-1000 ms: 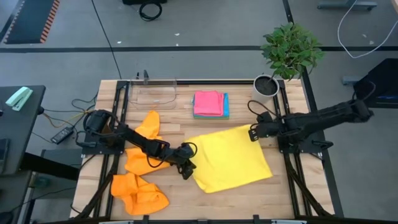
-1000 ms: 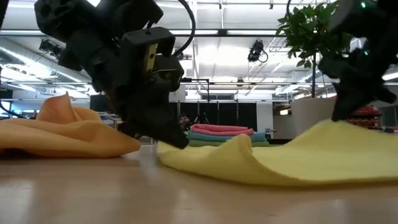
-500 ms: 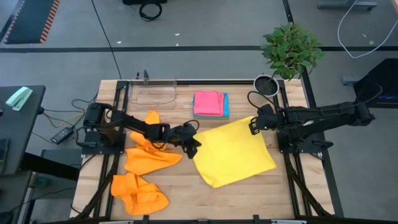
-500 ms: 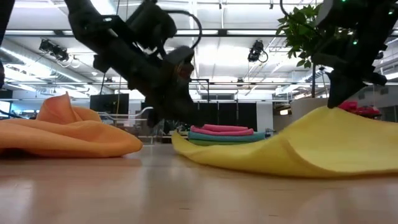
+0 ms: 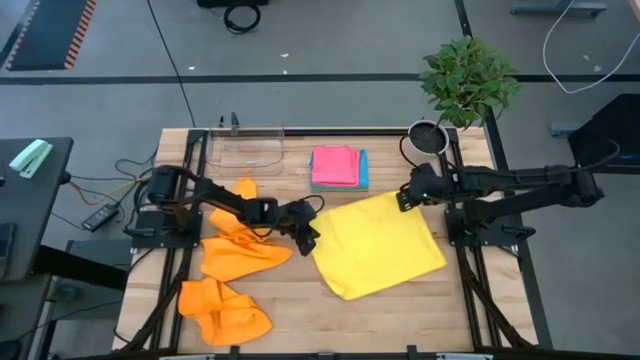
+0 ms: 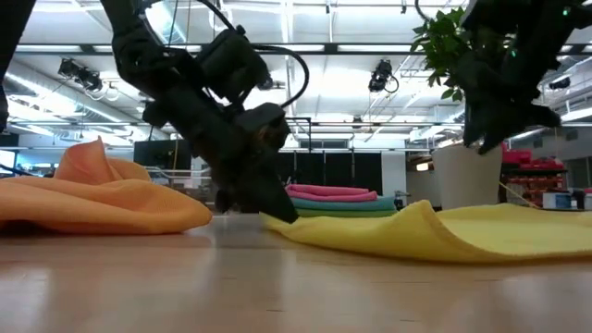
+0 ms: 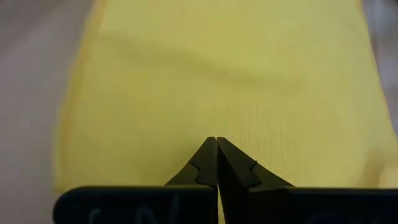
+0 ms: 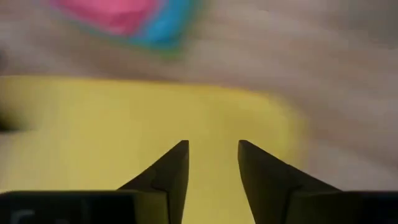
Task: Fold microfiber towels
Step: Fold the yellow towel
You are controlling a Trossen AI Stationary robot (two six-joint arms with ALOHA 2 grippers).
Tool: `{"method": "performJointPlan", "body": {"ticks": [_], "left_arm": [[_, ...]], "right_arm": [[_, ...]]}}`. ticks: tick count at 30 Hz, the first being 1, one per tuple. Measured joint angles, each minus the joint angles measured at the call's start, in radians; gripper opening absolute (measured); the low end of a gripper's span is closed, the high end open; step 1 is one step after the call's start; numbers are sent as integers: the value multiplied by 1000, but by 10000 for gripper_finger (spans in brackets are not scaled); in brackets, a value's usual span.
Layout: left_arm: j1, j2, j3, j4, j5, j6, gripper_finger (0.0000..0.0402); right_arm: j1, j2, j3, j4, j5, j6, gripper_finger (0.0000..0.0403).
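A yellow towel (image 5: 378,245) lies spread on the table's middle, a soft ridge (image 6: 421,217) running across it. My left gripper (image 5: 312,240) is shut at its left end; in the left wrist view the shut fingertips (image 7: 216,139) sit over yellow cloth. My right gripper (image 5: 405,197) hangs open above the towel's far right corner (image 8: 273,112), with nothing between its fingers (image 8: 213,144) and clear of the cloth (image 6: 486,139). Two orange towels (image 5: 235,255) (image 5: 222,312) lie crumpled at the left. My left gripper is shut on the yellow towel's left end (image 6: 277,222), fingers slanting down from the table's left. Whether it pinches an edge or a fold, and how many layers, the fingers hide. The towel rests on the table beyond the fingertips (image 7: 205,155).
A folded stack, pink on blue and green (image 5: 338,167), sits at the far middle. A clear plastic tray (image 5: 245,150) stands at the far left, a potted plant (image 5: 432,135) at the far right corner. Bare wood shows along the near edge.
My left gripper has gone toward the far edge and a little right, dragging the yellow towel's left end along the table. My right gripper has risen, opened and let go of the far right corner, which has dropped flat onto the table.
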Motion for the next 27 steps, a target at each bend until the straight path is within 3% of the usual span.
{"method": "performJointPlan", "body": {"ticks": [4,13,16,21,27], "left_arm": [[-35,7,0,-13,59,-26,14],[-218,7,0,-14,153,-83,16],[-296,7,0,22,162,-90,11],[-373,7,0,111,157,18,9],[-358,-35,0,239,89,34,8]], "right_arm": [[200,74,-13,228,-7,150,143],[583,523,-15,357,37,683,49],[656,626,-13,402,51,798,39],[692,713,16,435,118,746,37],[658,730,20,443,147,302,37]]}}
